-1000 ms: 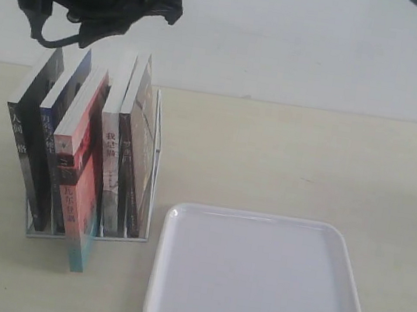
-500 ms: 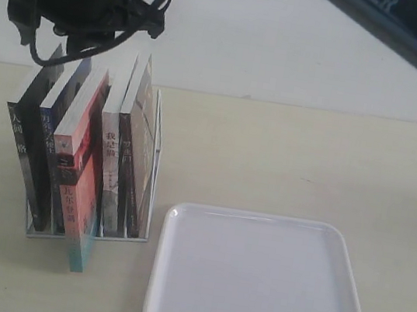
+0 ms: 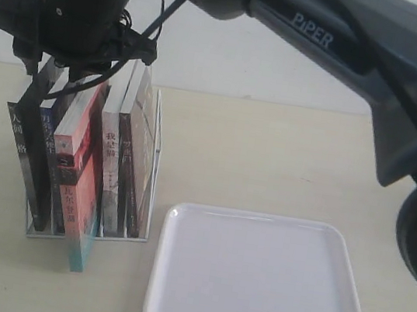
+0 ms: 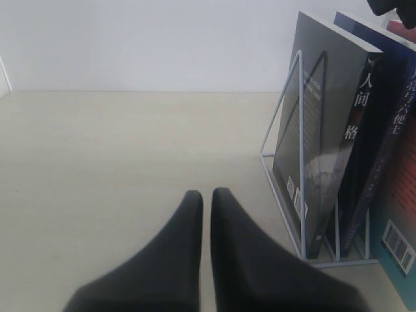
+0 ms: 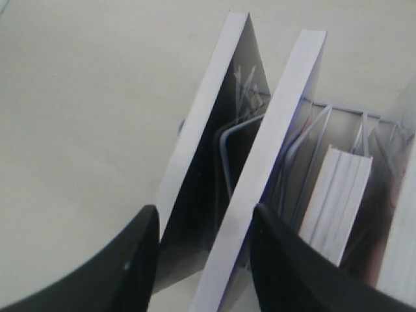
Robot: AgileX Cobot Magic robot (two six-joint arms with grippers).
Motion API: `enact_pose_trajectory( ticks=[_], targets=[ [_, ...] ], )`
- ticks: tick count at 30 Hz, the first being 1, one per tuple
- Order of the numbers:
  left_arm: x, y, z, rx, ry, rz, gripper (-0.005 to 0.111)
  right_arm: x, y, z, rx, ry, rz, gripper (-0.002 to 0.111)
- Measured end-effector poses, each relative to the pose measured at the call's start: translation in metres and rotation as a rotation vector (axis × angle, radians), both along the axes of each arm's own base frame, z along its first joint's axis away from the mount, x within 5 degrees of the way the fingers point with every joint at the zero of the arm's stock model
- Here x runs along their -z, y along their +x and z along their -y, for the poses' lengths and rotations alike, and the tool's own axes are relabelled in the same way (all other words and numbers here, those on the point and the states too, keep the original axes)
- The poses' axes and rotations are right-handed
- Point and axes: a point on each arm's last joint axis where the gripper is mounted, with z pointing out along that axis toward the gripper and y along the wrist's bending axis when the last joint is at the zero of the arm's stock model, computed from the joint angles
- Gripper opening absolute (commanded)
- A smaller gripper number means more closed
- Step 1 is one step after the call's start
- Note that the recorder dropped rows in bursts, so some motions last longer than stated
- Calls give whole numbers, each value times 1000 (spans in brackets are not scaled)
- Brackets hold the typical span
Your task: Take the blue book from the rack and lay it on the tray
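The blue book (image 3: 48, 136) stands second from the left in the white wire rack (image 3: 155, 148), between a black-grey book (image 3: 24, 152) and a pink-red one (image 3: 79, 184). My right gripper (image 3: 55, 70) reaches across and hangs over the rack's left end. In the right wrist view it (image 5: 205, 211) is open, and its fingers straddle the top edges of the black-grey book (image 5: 208, 123) and the blue book (image 5: 279, 136). My left gripper (image 4: 205, 193) is shut and empty, low over the table beside the rack (image 4: 299, 162) and the blue book (image 4: 383, 130). The white tray (image 3: 260, 285) lies empty at the front right.
Two more books (image 3: 122, 159) fill the rack's right slots. The pink-red book's teal bottom (image 3: 77, 258) sticks out past the rack's front. The large grey right arm (image 3: 350, 51) spans the upper part of the exterior view. A white wall stands behind the table.
My right arm has swung into the exterior view, and its gripper has come down onto the tops of the left books. The books, rack and tray have not moved.
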Motion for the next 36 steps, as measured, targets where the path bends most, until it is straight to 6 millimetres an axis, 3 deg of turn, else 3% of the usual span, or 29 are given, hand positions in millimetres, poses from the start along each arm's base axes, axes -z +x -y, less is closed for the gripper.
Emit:
enact_pose_trajectory(
  ticks=[17,23,31,36],
  targets=[
    [0,0,0,0,0,0,4,9,4,-1,36,-13,-8,43],
    [0,0,0,0,0,0,4,25,8,-6,38,-28,-21,42],
    [0,0,0,0,0,0,4,26,10,-6,44,-43,-5,-1],
    [0,0,0,0,0,0,4,26,11,-5,35,-55,9,0]
  ],
)
